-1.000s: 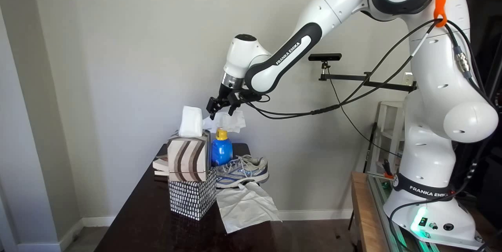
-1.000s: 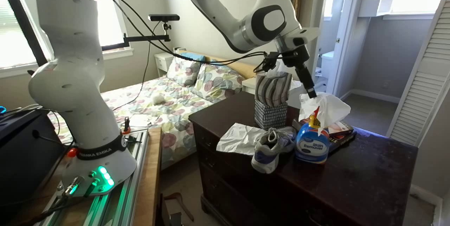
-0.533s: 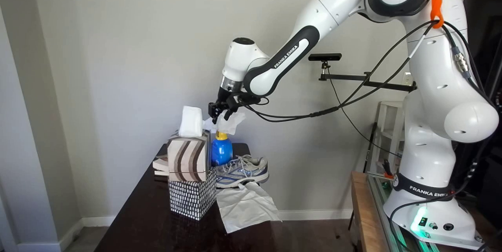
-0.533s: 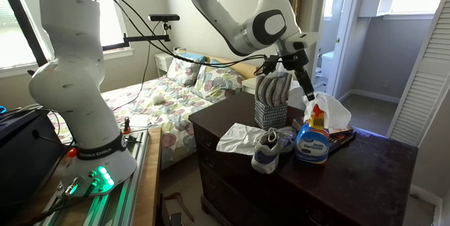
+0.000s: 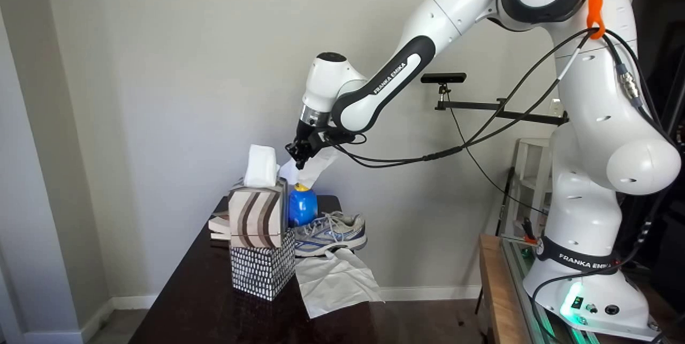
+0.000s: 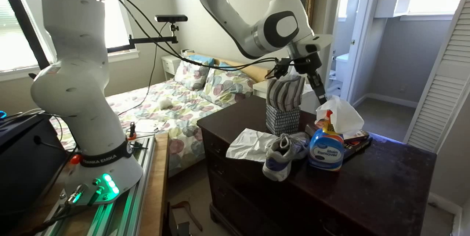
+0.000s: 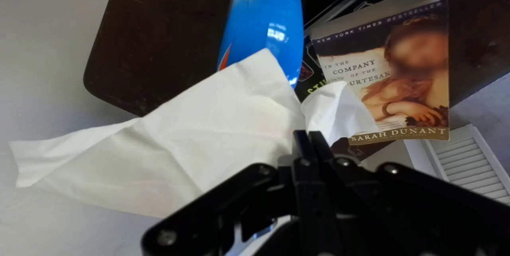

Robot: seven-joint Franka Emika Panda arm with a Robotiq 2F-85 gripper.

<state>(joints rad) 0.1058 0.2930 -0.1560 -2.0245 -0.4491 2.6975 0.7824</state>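
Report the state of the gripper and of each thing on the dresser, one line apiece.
White tissue: creased, pinched.
Gripper: shut on white tissue.
Stain remover bottle: upright, top partly hidden.
Striped tissue box: top sheet poking out.
Patterned box: beneath the striped one.
Sneaker: sole down.
Flat sheet: spread out, wrinkled.
Paperback: closed, face up.
Dark book: under the paperback.

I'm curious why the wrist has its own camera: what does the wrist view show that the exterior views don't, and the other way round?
Only the wrist view: a close look at the pincer shut on the white tissue, and the author's name, Sarah Dunant, readable on the paperback.
Only the exterior views: the white arm and the striped box stacked on the patterned box.
Both: pincer, tissue, the blue bottle and the dark dresser.
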